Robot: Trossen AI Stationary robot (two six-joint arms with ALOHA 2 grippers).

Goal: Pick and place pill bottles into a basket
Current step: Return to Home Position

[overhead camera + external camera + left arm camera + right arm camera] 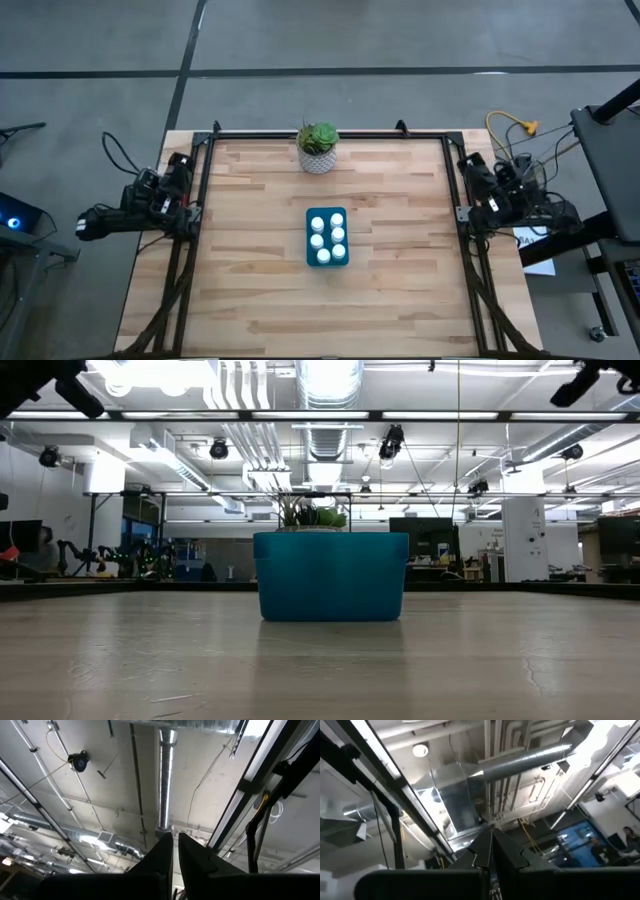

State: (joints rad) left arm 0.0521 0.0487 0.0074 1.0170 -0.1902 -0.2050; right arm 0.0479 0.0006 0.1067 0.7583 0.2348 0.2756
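Observation:
The teal-blue basket (327,238) stands at the middle of the wooden table, and in the low view (331,576) it shows end-on. Several small white-capped pill bottles (327,239) stand upright inside it. My left gripper (175,842) is folded back at the table's left edge (178,180), points up at the ceiling, and is shut and empty. My right gripper (491,832) is folded back at the table's right edge (480,180), also points up, and is shut and empty.
A white pot with a green plant (317,148) stands at the table's far edge, behind the basket. A dark frame rail (330,133) runs round the table. Cables and a yellow plug (520,128) lie off the table's right side.

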